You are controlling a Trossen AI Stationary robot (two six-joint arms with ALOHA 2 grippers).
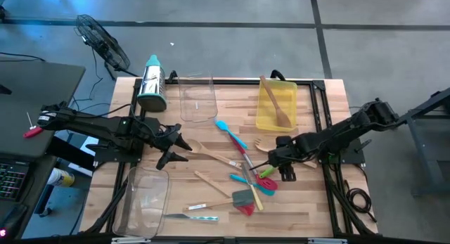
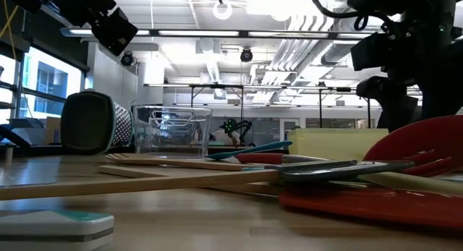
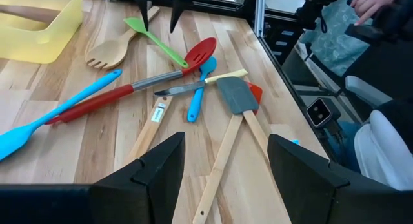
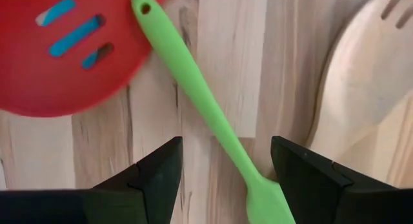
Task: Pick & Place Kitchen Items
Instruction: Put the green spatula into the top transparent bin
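Green spatula (image 4: pixel 213 121) lies between right gripper (image 4: pixel 226 179) fingers; no writing legible.

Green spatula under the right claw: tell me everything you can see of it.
The green spatula is a slim, one-piece utensil that looks like silicone, bright green, with a small hanging hole at its handle end and a wider blade at the other. It lies flat on the wooden table. Its holed end touches or slightly overlaps the rim of the red slotted spoon; a pale wooden fork lies beside it. The right claw hovers open above it, fingers either side, not gripping it.
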